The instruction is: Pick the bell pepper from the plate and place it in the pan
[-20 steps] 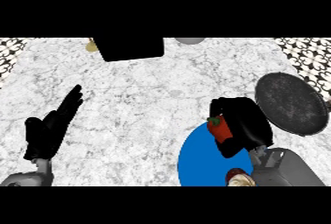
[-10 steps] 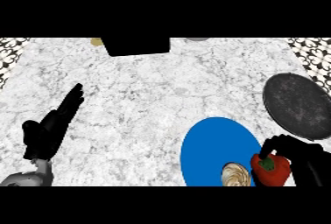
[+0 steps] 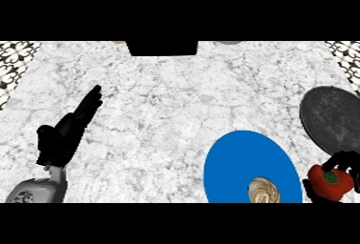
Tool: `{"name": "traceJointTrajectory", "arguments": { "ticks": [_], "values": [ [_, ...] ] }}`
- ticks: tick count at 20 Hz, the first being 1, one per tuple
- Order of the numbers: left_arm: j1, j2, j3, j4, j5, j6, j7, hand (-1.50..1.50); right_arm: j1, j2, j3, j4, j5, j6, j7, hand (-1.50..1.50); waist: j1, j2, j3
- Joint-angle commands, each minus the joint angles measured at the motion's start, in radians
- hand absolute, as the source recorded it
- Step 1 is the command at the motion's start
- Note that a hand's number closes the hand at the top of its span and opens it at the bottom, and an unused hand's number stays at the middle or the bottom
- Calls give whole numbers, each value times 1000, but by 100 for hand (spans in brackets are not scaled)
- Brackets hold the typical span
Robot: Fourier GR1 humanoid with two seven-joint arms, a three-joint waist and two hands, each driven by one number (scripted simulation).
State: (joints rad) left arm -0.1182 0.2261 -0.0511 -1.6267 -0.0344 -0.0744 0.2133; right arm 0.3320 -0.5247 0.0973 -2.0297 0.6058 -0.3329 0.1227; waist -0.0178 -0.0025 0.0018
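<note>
A red bell pepper (image 3: pixel 329 184) with a green stem is at the lower right, just right of the blue plate (image 3: pixel 239 162). My right hand (image 3: pixel 347 162) curls round the pepper from the right and top, mostly cut off by the view's edge. The dark round pan (image 3: pixel 330 119) lies at the right edge, above the pepper. My left hand (image 3: pixel 67 133) rests open at the left, fingers straight and pointing up, away from everything.
A small tan swirled pastry (image 3: pixel 264 190) lies on the plate's lower part. A black box (image 3: pixel 162 46) stands at the counter's far edge in the middle. Patterned floor shows at both upper corners.
The right hand lifted the pepper off the plate, carried it down and right, and now holds it beside the plate's right rim. The left hand has not moved.
</note>
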Motion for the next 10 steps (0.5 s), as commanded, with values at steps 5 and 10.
{"name": "traceJointTrajectory", "arguments": {
  "ticks": [5,10],
  "values": [
    [19,-29,-20,12,-21,-15,-33,0,-200,2,-201,412,-84,-49,-215,150,22,3,-1],
    [-38,-78,-42,35,-61,22,4,0,-379,-9,-260,692,-112,-48,-370,150,23,4,-1]
  ]
}}
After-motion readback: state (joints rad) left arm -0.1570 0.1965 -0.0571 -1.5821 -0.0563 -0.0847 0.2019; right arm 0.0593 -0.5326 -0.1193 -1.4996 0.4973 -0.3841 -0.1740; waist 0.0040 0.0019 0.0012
